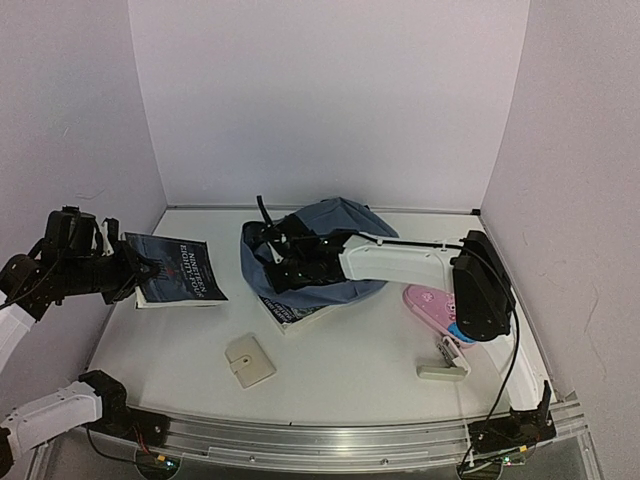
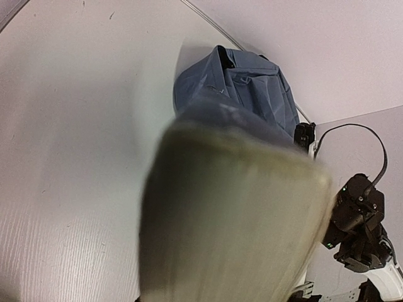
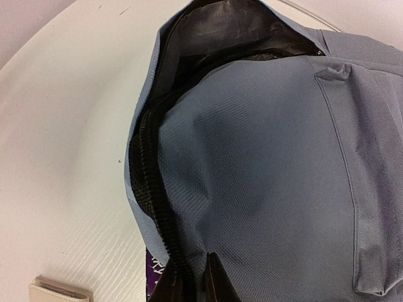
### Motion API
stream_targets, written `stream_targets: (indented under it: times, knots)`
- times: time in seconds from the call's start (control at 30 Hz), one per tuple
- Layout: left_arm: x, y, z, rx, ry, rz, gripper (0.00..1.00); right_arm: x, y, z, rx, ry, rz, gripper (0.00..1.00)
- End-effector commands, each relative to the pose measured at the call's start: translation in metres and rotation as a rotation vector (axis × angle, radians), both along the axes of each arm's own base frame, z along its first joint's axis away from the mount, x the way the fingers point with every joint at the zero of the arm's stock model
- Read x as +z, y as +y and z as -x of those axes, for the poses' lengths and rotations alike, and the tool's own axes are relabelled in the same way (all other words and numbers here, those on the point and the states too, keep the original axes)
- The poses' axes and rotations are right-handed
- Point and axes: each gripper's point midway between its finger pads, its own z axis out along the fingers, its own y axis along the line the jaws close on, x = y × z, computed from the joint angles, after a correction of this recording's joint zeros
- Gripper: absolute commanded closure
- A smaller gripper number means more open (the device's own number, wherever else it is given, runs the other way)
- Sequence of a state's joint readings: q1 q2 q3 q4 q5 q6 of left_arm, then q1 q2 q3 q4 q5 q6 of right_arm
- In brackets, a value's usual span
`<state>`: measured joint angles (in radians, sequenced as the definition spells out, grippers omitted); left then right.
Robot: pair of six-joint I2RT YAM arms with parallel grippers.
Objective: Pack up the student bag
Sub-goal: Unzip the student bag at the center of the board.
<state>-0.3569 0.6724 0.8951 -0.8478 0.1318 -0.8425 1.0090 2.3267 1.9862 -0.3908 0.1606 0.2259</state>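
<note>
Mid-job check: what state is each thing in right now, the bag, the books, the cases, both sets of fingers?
student bag: lying down, main zip open.
left fingers: shut on the dark book.
dark book: closed, held by one edge.
right fingers: shut on the student bag's open edge.
second book: closed, partly under the student bag.
beige case: closed, lying flat.
pink case: lying flat; open or shut unclear.

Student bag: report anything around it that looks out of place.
A book lies wedged under the student bag's near edge, with only its corner poking out, so it is beneath the bag rather than inside it. Nothing looks spilled or damaged.
</note>
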Motion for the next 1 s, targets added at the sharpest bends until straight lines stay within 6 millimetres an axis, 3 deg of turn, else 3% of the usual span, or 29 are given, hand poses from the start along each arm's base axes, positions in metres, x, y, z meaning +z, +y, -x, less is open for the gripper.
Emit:
stream_targets:
  times: [0.0, 0.23, 0.37, 0.67, 0.83, 0.97]
  knots:
    - [0.053, -0.007, -0.010, -0.016, -0.171, 0.075, 1.00, 0.056, -0.010, -0.015, -0.048, -0.037, -0.107, 0.93]
    - [0.058, -0.009, -0.011, -0.025, -0.180, 0.079, 1.00, 0.074, -0.017, -0.021, -0.043, 0.015, -0.218, 0.99]
    - [0.057, -0.009, -0.012, -0.026, -0.178, 0.079, 1.00, 0.080, -0.016, -0.023, 0.001, 0.082, -0.313, 0.96]
    - [0.058, -0.011, -0.014, -0.029, -0.176, 0.080, 1.00, 0.058, -0.010, -0.019, 0.076, 0.193, -0.367, 0.86]
    - [0.059, -0.011, -0.015, -0.030, -0.178, 0.082, 1.00, 0.050, -0.012, -0.022, 0.059, 0.186, -0.352, 1.00]
    - [0.071, -0.016, -0.018, -0.045, -0.206, 0.108, 1.00, 0.072, -0.017, -0.028, 0.027, 0.130, -0.384, 1.00]
